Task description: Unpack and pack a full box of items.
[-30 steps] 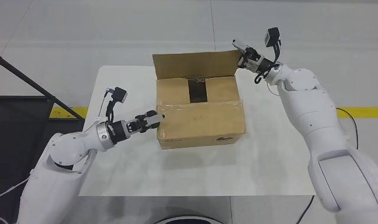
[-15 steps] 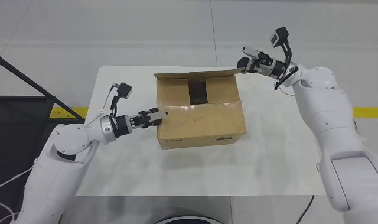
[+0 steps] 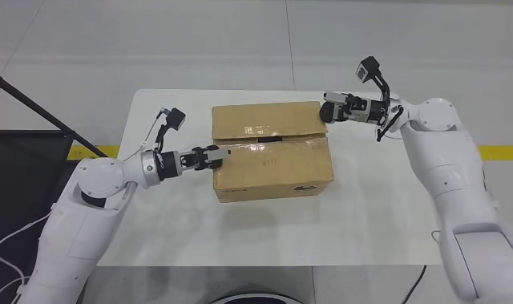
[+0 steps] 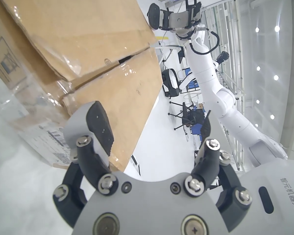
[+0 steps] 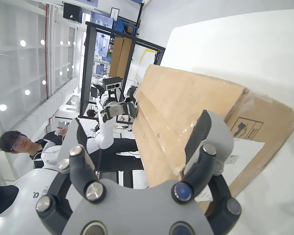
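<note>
A brown cardboard box [image 3: 272, 156] stands mid-table with the near long top flap folded down and the far one nearly down, almost meeting at a taped seam [image 3: 276, 141]. My left gripper [image 3: 212, 156] is at the box's left end, level with the top. In the left wrist view it [image 4: 153, 128] is open, and the near flap's corner [image 4: 117, 113] lies between the fingers. My right gripper [image 3: 328, 111] is at the far right corner of the box. In the right wrist view it [image 5: 139, 135] is open, with the far flap's [image 5: 186, 103] corner against one pad [image 5: 198, 133].
The white table [image 3: 160, 224] has bare room in front of the box and to its right. A dark metal frame [image 3: 32, 111] stands off the table's left side. A shipping label [image 4: 56, 140] is on the box's left end.
The far flap stood upright a second ago and is now nearly down on the box. My right gripper came down and back toward me with it. My left gripper stayed at the box's left end.
</note>
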Action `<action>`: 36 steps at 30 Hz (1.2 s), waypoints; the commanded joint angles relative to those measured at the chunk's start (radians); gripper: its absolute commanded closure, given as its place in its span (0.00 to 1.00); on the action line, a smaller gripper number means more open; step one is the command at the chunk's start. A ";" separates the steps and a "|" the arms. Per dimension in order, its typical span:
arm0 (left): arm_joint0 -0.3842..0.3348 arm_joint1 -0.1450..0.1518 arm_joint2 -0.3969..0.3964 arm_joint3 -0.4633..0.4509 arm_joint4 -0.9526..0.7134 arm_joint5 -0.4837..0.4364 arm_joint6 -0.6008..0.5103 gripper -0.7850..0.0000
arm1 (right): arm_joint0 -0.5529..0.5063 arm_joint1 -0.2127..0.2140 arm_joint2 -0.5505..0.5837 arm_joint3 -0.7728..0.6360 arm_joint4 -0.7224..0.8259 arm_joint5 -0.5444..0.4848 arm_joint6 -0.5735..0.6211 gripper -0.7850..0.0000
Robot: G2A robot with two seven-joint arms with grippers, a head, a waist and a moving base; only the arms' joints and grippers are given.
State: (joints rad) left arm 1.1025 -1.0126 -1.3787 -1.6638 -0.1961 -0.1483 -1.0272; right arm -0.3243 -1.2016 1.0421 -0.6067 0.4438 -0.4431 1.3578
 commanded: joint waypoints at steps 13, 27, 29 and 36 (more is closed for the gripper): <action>-0.025 0.005 0.023 0.012 0.027 0.019 -0.011 0.00 | -0.248 0.080 0.119 -0.396 -0.048 0.131 -0.024 0.00; 0.027 0.010 -0.021 -0.019 0.005 0.018 0.100 0.00 | -0.348 0.099 0.133 -0.542 -0.102 0.236 -0.126 0.00; 0.049 0.013 -0.042 -0.029 0.000 0.022 0.121 0.00 | -0.348 0.095 0.127 -0.535 -0.086 0.242 -0.158 0.00; 0.129 0.020 -0.111 -0.075 0.009 0.041 0.196 0.00 | -0.326 0.085 0.110 -0.489 -0.050 0.258 -0.215 0.00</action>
State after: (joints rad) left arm 1.2182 -0.9930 -1.4794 -1.7311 -0.1880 -0.1086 -0.8456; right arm -0.6548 -1.1163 1.1550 -1.1018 0.3952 -0.1870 1.1411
